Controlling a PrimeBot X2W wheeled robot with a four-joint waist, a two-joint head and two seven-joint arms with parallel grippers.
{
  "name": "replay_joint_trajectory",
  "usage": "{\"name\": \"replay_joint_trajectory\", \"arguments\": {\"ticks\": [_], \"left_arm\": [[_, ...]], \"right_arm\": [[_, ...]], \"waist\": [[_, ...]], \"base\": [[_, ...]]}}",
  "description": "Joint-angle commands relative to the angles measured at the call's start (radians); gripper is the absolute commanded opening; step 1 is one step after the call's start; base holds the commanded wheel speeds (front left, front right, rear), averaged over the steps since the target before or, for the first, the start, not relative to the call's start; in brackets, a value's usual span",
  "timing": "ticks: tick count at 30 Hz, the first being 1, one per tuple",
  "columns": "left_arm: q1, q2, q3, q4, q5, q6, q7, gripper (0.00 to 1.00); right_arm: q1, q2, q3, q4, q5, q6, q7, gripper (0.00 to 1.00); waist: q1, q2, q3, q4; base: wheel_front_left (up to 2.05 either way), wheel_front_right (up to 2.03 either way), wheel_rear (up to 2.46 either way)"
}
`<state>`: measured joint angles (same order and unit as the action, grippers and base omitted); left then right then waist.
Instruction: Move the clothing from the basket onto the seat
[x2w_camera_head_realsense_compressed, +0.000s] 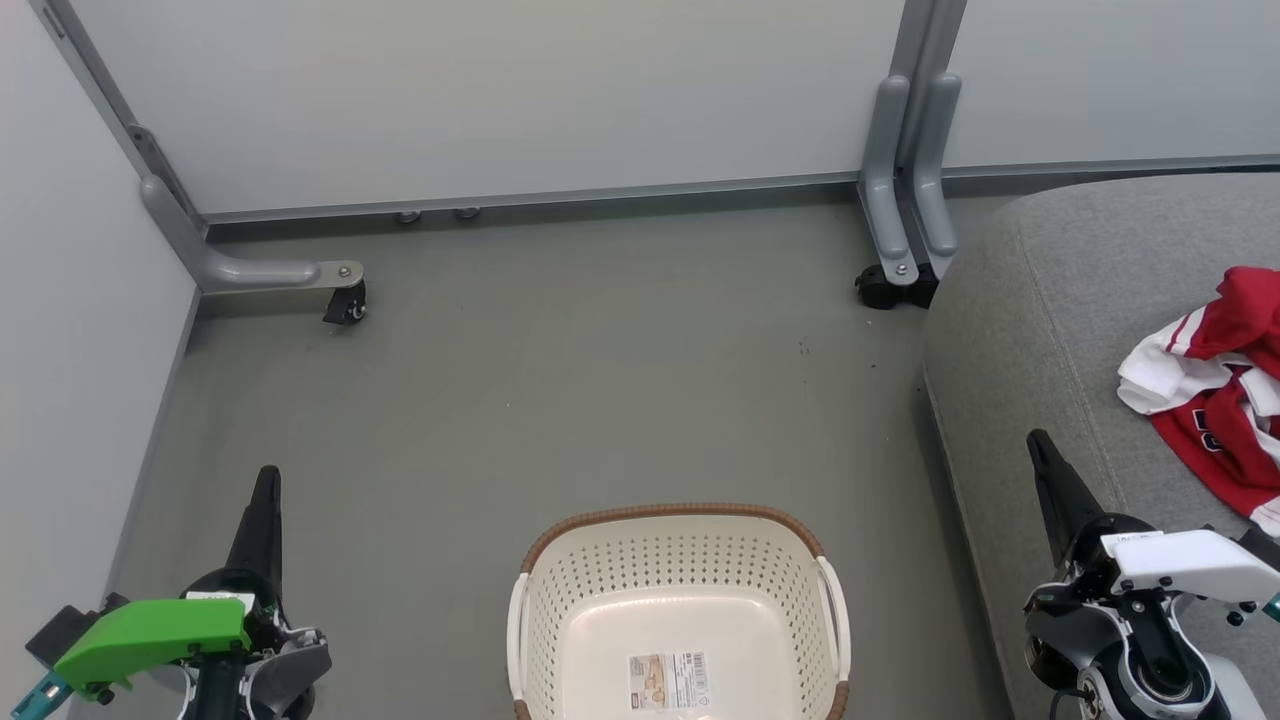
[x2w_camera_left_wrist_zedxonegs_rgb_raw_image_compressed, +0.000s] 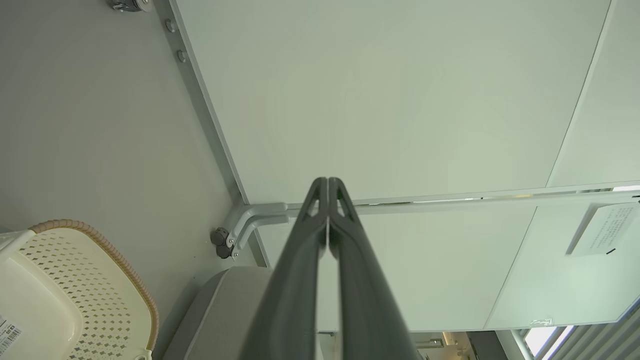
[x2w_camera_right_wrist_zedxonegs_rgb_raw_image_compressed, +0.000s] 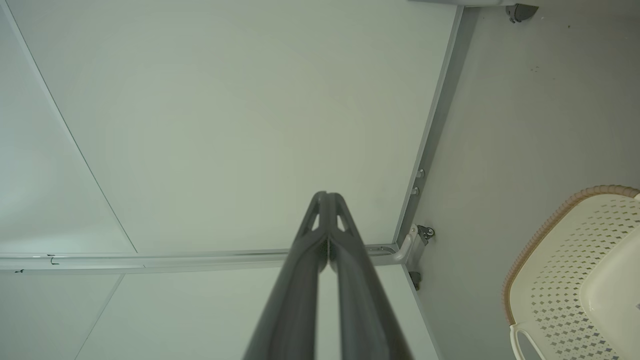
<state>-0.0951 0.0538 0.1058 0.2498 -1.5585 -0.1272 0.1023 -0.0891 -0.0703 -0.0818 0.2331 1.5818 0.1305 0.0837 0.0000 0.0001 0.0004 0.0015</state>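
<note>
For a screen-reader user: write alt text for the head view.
An empty cream basket sits on the grey floor at bottom centre, while the red and white clothing lies on the grey seat at right. The left gripper and right gripper are shut, holding nothing, low at either side.

Plastic, woven cloth and matt grey surfaces.
At 6 o'clock in the head view the basket (x2w_camera_head_realsense_compressed: 680, 565) is cream perforated plastic, faintly glossy, with a brown woven rim and a paper sticker (x2w_camera_head_realsense_compressed: 668, 681) on its bottom. At 3 o'clock the seat (x2w_camera_head_realsense_compressed: 1040, 330) is coarse grey woven fabric carrying the soft red-and-white cloth clothing (x2w_camera_head_realsense_compressed: 1235, 450). The floor (x2w_camera_head_realsense_compressed: 560, 380) is matt grey and the panel feet (x2w_camera_head_realsense_compressed: 888, 170) are smooth painted metal. The left gripper (x2w_camera_left_wrist_zedxonegs_rgb_raw_image_compressed: 327, 181) and right gripper (x2w_camera_right_wrist_zedxonegs_rgb_raw_image_compressed: 326, 196) are matt dark plastic.
</note>
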Motion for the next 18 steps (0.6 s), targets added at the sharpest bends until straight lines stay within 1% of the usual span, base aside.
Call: {"name": "replay_joint_trajectory", "arguments": {"ticks": [1, 7, 18], "left_arm": [[-0.019, -0.002, 0.007, -0.004, -0.021, -0.005, 0.005, 0.00], [-0.021, -0.005, 0.012, -0.006, -0.058, -0.006, 0.016, 0.00], [-0.019, -0.005, 0.011, -0.005, -0.055, -0.006, 0.016, 0.00]], "right_arm": [[-0.018, -0.001, -0.003, 0.004, 0.019, 0.000, 0.005, 0.00], [-0.024, 0.000, -0.006, 0.014, 0.058, 0.000, 0.012, 0.00], [-0.022, 0.003, -0.010, 0.013, 0.049, 0.000, 0.012, 0.00]], "waist": [[0.0000, -0.0001, 0.000, 0.000], [0.0000, -0.0001, 0.003, -0.001], [0.0000, -0.0001, 0.003, -0.002]], "base": [[0.00, 0.00, 0.00], [0.00, 0.00, 0.00], [0.00, 0.00, 0.00]]}}
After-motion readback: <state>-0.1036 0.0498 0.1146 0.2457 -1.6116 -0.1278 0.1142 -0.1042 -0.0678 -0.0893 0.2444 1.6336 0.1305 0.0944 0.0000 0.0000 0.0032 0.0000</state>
